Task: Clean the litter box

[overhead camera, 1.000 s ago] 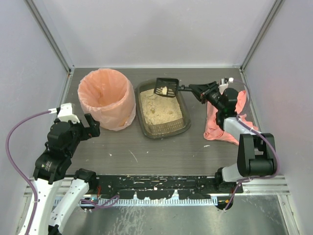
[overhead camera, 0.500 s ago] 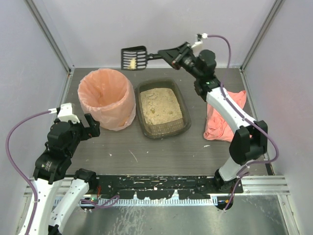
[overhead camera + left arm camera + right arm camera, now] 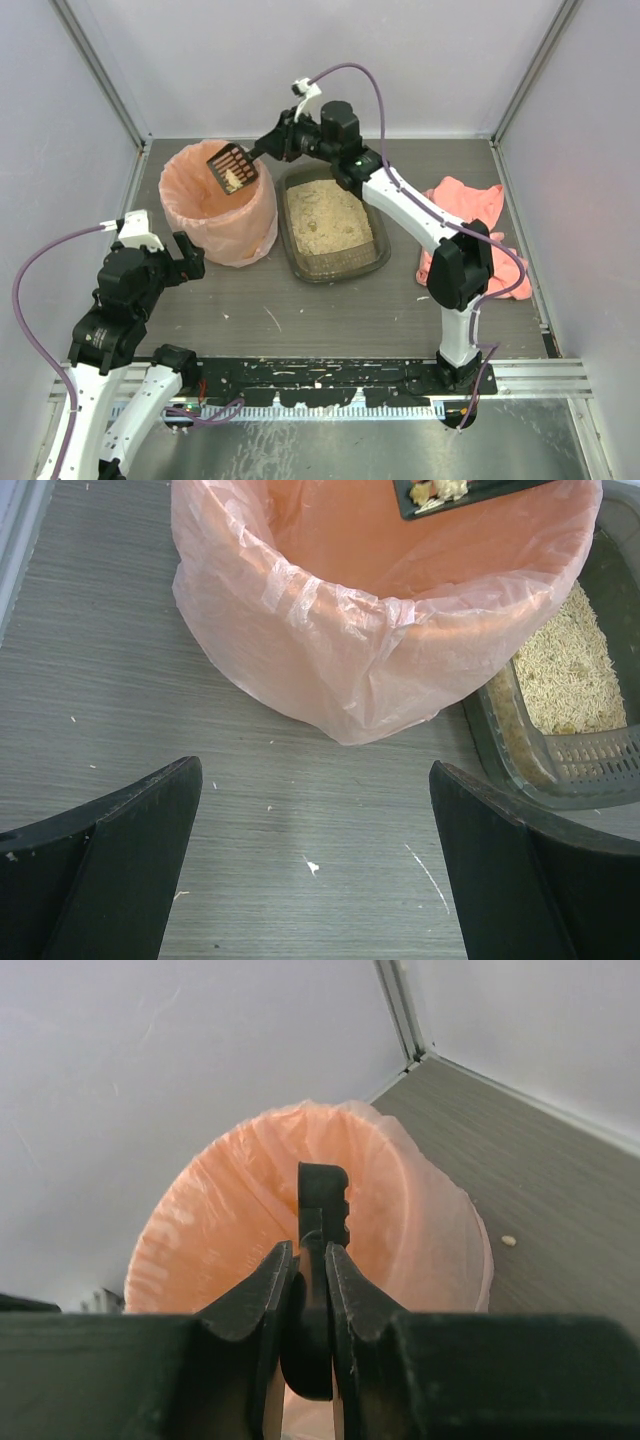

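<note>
1. Two fingers of the right gripper (image 3: 311,1250) pinch tight on the handle of the scoop (image 3: 232,168), keeping it steady.
2. Its slotted head sits over the pink-lined bin (image 3: 245,240) with clumps (image 3: 236,178) aboard, so I judge the waste would fall inside.
3. Just beside the bin lies the litter box (image 3: 335,268), making a short carry.
4. Near the bin's front, the left gripper (image 3: 315,770) hangs spread wide, holding nothing.

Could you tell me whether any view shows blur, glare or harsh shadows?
Top external: soft, even light, everything sharp. Left wrist: mild sheen on the pink bag, fingers dark silhouettes. Right wrist: near fingers slightly soft, bag beyond clear.
</note>
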Motion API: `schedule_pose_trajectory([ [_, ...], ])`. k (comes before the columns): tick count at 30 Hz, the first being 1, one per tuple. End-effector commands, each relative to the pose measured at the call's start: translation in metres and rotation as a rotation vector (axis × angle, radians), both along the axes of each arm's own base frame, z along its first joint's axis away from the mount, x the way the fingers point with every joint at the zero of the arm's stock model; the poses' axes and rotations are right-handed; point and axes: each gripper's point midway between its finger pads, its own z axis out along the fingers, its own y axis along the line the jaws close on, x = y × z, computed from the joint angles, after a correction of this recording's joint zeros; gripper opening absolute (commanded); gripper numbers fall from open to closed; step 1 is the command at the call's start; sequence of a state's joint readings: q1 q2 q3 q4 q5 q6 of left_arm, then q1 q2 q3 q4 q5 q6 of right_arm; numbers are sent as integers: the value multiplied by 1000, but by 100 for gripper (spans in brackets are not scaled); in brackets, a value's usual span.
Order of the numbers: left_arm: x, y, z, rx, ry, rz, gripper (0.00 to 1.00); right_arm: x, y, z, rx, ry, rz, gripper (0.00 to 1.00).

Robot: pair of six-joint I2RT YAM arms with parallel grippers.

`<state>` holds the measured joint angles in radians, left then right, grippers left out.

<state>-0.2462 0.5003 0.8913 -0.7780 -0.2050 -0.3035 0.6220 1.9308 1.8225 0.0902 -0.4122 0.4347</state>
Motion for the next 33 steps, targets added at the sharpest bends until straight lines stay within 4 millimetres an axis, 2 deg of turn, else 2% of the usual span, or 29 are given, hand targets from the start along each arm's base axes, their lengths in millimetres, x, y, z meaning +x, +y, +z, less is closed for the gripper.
schedule_pose_trajectory([
  [1,5,0,10,-12,-35,8,98,-34,6,78,-78,-441,46,1],
  [7,6,-1,9,-12,-32,5,98,-68,10,88,-169,-647,71,1],
  [15,6,-1,8,-13,-27,2,98,-68,5,103,-190,-692,-11,1],
  [23,7,-1,8,-11,-26,3,98,-70,-2,111,-147,-648,-45,1],
  [30,8,-2,7,-10,-20,0,98,-55,-28,127,-21,-448,-206,1],
  [33,8,-2,7,-10,-18,0,98,-48,-35,128,63,-311,-185,1],
])
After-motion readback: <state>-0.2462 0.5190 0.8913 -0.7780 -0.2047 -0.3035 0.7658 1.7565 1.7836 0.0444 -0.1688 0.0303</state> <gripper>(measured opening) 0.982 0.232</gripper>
